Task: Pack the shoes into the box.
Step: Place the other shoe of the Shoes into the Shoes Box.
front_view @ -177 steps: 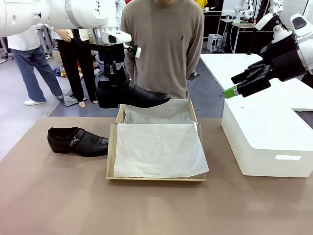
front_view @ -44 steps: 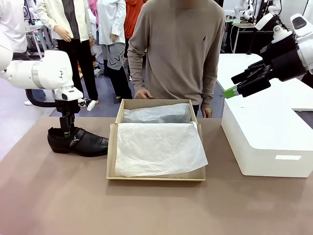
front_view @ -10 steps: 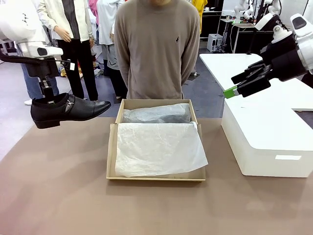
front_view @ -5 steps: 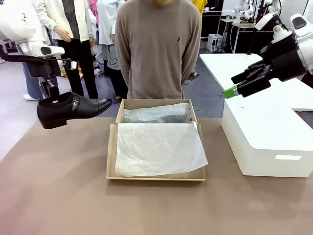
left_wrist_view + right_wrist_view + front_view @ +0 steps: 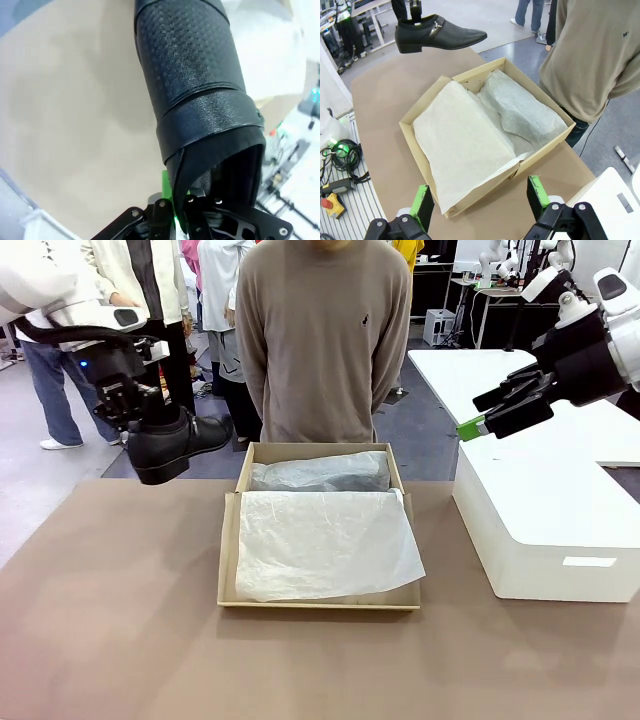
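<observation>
black shoe (image 5: 178,443) in left claw (image 5: 147,422), near tan box (image 5: 228,550)

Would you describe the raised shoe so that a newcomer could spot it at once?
Find the brown table with the tan box at its middle. Left of the box, above the table's far edge, the left tool holds a shoe aloft by its heel end. It is glossy black, unlike the pale tissue in the box.
</observation>
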Controlling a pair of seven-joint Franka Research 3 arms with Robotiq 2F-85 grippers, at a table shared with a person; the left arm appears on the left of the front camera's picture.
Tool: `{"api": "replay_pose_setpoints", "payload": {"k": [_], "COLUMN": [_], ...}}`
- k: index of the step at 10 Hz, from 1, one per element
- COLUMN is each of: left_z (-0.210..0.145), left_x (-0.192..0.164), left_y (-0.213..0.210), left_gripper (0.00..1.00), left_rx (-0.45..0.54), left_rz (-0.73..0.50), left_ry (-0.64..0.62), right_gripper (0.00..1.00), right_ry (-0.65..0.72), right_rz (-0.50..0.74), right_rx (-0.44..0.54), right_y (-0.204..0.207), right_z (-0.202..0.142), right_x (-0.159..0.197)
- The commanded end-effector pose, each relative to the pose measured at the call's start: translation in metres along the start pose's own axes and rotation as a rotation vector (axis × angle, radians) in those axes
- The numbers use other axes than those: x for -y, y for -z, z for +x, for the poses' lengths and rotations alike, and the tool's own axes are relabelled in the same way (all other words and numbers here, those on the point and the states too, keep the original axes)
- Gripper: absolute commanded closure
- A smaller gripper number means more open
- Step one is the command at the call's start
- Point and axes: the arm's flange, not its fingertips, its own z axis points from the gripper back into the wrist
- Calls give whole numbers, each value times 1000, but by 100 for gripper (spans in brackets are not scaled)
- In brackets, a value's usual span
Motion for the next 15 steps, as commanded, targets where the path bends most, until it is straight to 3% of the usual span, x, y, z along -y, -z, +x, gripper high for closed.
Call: {"api": "replay_pose_setpoints", "payload": {"k": [1, 4, 5, 6, 14, 15], "left_z": [-3, 10, 15, 8, 10, 16], "left_x": [27, 61, 64, 53, 54, 56], "left_y": [8, 14, 13, 12, 18, 14], "left_gripper": [100, 100, 100, 100, 100, 100], "left_rx": [48, 33, 10, 60, 41, 47], "left_rz": [98, 214, 186, 156, 164, 197], "left_ry": [-122, -225, -159, -177, -178, -230], "right_gripper": [0, 0, 0, 0, 0, 0], "right_ry": [-9, -9, -9, -9, -9, -9], "right_rz": [11, 11, 11, 11, 11, 11], "right_rx": [14, 14, 14, 14, 14, 14], "right_y": [1, 1, 1, 1, 1, 1], "right_z": [0, 0, 0, 0, 0, 0], "right_x": [2, 2, 2, 2, 2, 2]}}
